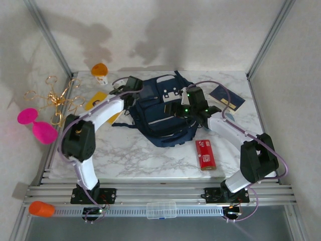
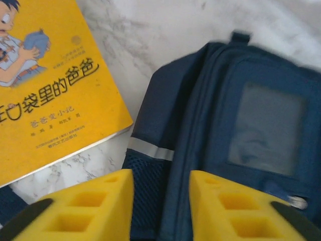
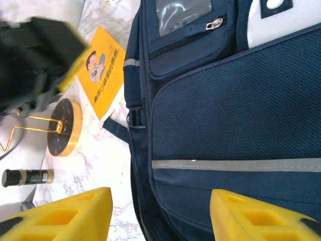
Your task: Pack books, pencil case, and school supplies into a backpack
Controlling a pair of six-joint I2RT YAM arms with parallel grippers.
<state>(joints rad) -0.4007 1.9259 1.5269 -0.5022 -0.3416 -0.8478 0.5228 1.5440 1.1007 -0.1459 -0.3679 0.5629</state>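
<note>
The navy backpack (image 1: 159,116) lies flat mid-table, front pockets up. My left gripper (image 1: 131,84) hovers open at its upper left edge; in the left wrist view its yellow fingers (image 2: 95,208) stand either side of the backpack's (image 2: 241,125) mesh side, not closed on it. My right gripper (image 1: 181,107) hangs open over the backpack's right half, its gap (image 3: 160,213) spanning the pale stripe and the edge of the backpack (image 3: 225,100). The yellow book (image 1: 96,103) (image 2: 50,90) (image 3: 103,70) lies left of the backpack. The navy book with a gold band (image 1: 226,98) lies at right. The red box (image 1: 205,154) lies front right. The clear pencil case sits on the front rail.
An orange capped object (image 1: 99,70) stands at the back left. A black-and-gold disc (image 3: 65,125) with gold wire hoops (image 1: 55,98) sits at the left edge, with a small dark bottle (image 3: 27,176) beside it. Frame posts rise at both back corners.
</note>
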